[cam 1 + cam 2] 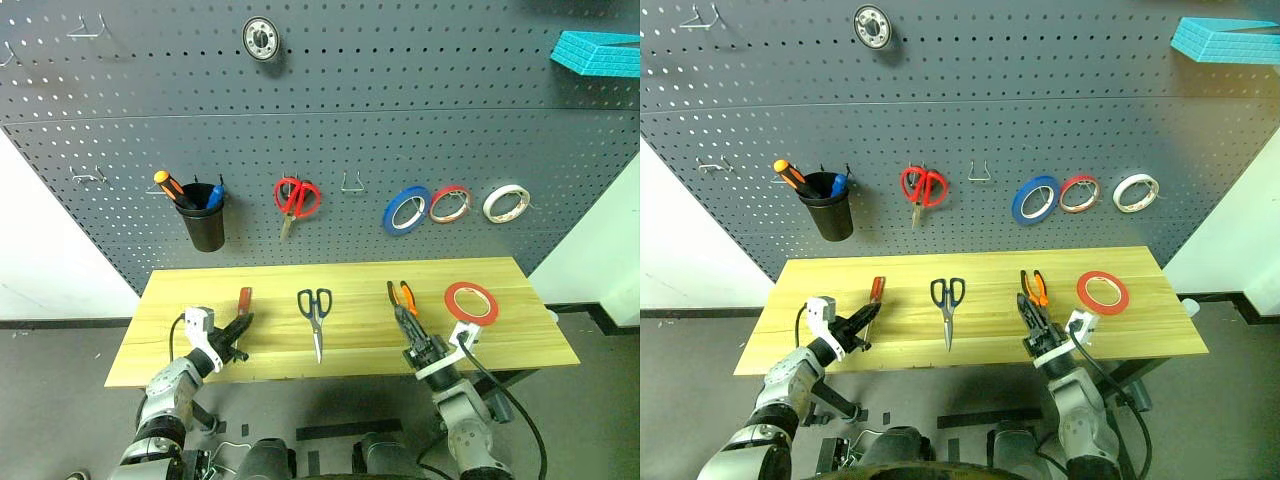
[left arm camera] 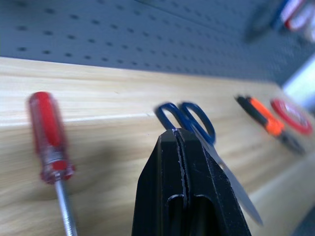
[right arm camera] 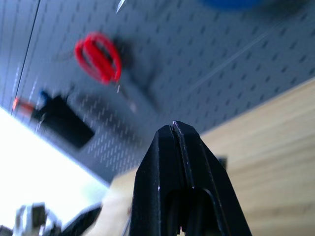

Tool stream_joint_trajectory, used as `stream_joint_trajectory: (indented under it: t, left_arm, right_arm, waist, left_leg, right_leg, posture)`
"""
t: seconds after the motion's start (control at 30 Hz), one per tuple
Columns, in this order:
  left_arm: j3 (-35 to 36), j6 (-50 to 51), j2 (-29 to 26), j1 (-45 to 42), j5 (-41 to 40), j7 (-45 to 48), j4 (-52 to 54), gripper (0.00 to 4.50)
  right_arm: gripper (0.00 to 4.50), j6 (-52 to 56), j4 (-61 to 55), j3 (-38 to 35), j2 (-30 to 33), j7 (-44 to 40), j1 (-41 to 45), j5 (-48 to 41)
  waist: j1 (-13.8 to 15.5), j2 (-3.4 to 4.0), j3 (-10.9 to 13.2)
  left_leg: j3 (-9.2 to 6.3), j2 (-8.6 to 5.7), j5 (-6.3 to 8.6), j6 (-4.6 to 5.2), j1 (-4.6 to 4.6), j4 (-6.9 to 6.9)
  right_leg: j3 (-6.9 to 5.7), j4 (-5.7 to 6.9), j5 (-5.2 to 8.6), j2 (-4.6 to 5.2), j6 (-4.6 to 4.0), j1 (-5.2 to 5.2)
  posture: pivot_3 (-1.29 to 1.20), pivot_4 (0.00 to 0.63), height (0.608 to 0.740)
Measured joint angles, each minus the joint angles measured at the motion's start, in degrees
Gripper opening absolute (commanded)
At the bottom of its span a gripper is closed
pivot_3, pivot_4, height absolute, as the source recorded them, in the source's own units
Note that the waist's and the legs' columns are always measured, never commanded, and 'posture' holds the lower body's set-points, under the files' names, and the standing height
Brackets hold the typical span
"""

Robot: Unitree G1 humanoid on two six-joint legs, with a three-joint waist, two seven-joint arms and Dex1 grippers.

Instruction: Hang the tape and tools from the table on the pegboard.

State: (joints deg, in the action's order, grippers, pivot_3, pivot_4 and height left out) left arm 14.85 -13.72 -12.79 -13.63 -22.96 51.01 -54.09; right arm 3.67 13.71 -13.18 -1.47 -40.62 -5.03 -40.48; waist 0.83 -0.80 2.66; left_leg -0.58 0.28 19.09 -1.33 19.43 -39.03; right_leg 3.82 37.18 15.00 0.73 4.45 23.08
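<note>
Four items lie on the table, both grippers pressed shut and holding nothing.

From the head you see the left gripper (image 1: pixel 240 327) over the table's (image 1: pixel 350 345) near edge, just beside the red-handled screwdriver (image 1: pixel 244 299); the right gripper (image 1: pixel 407 330) hovers over the pliers (image 1: pixel 402 297), the red tape (image 1: pixel 471 302) just right; the scissors (image 1: pixel 315 312) lie between, bare wood around; the pegboard (image 1: pixel 400 90) rises behind; in the left wrist view you find the screwdriver (image 2: pixel 49 142) aside of the fingers (image 2: pixel 162 187) and the scissors (image 2: pixel 197 128) beyond them.

Screwdriver (image 2: pixel 51 147) shaft tip cut off at the edge, pliers (image 2: pixel 268 120) blurred (jaws indistinct)
</note>
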Motion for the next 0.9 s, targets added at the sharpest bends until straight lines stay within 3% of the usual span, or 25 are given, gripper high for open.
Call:
stream_joint_trajectory:
  t: [0.13,0.3,0.47,0.53,0.57,0.63,0.7,0.8,0.9]
  left_arm:
    - [2.57,-7.39,1.04,-2.77,1.67,-12.5,-2.18,0.0]
    - [2.67,-18.18,-0.12,-4.37,10.1,-30.44,-1.3,0.0]
    - [-3.03,-20.59,-9.5,-4.66,29.69,-56.12,-0.9,0.0]
    - [-8.75,-19.89,-14.19,-4.69,38.68,-60.98,-0.51,0.0]
    - [-14.86,-19.63,-17.72,-4.84,46.79,-63.09,0.47,0.0]
    - [-23.19,-21.01,-20.84,-5.81,56.03,-63.73,1.3,0.0]
    - [-28.07,-24.82,-20.98,-6.46,57.89,-58.31,1.14,0.0]
    - [-31.71,-29.46,-20.98,-4.91,51.36,-37.45,0.09,0.0]
    - [-32.17,-30.94,-21.16,-3.89,46.19,-25.93,0.04,0.0]
  right_arm:
    - [0.03,-7.98,2.18,-2.26,-0.46,10.46,4.08,7.88]
    - [0.03,-18.08,7.75,-2.62,0.98,21.91,7.47,20.66]
    - [0.03,-24.59,15.92,0.85,8.94,35.33,10.63,38.31]
    - [0.03,-24.95,18.11,3.36,13.05,38.16,11.18,44.42]
    - [0.03,-25.18,19.08,6.58,16.73,38.17,11.17,49.36]
    - [0.03,-25.36,19.42,12.12,21.43,35.65,11.13,55.23]
    - [0.03,-25.38,19.48,16.69,24.65,30.68,10.92,57.8]
    - [0.03,-23.68,19.13,17.38,27.73,19.3,10.03,52.63]
    - [0.03,-20.64,18.44,14.91,28.47,10.79,9.84,44.17]
  waist:
    - [0.01,-0.07,-0.04]
    - [-0.05,-0.07,-0.05]
    - [0.07,-0.09,-0.07]
    - [0.26,-0.06,-0.08]
    - [0.44,-0.04,-0.09]
    - [0.48,0.02,-0.13]
    - [0.31,0.02,-0.14]
    - [-0.34,0.05,-0.11]
    - [-0.57,-0.03,-0.05]
  left_leg:
    - [-0.01,0.0,0.0,-0.01,-0.02,-0.01]
    - [0.06,-0.04,0.01,-0.02,0.03,0.07]
    - [0.07,-0.07,0.01,-0.02,0.01,0.09]
    - [0.06,-0.18,0.01,-0.02,0.01,0.11]
    - [0.07,-0.27,0.01,-0.01,-0.02,0.12]
    - [0.15,-0.33,0.01,-0.01,-0.04,0.13]
    - [0.2,-0.33,0.01,-0.01,-0.04,0.13]
    - [0.27,-0.31,0.04,0.06,-0.03,0.14]
    - [0.22,-0.09,0.04,0.09,-0.04,0.12]
  right_leg:
    - [0.03,0.01,-0.05,-0.01,0.07,0.0]
    - [0.11,0.01,-0.06,0.01,0.07,0.1]
    - [0.16,0.07,-0.07,0.08,0.06,0.14]
    - [0.15,0.06,-0.07,0.11,0.07,0.13]
    - [0.14,0.05,-0.06,0.17,0.08,0.11]
    - [0.17,0.02,-0.05,0.21,0.09,0.06]
    - [0.17,-0.04,-0.04,0.24,0.08,0.04]
    - [0.17,-0.07,-0.04,0.15,0.06,0.05]
    - [0.17,-0.05,-0.05,0.0,0.03,0.05]
  posture:
    - [0.1,0.0,0.74]
    - [0.11,0.0,0.74]
    - [0.09,0.0,0.74]
    - [0.08,0.0,0.74]
    - [0.08,0.0,0.74]
    - [0.08,0.0,0.74]
    - [0.08,0.0,0.74]
    - [0.08,0.0,0.74]
    - [0.08,0.0,0.74]
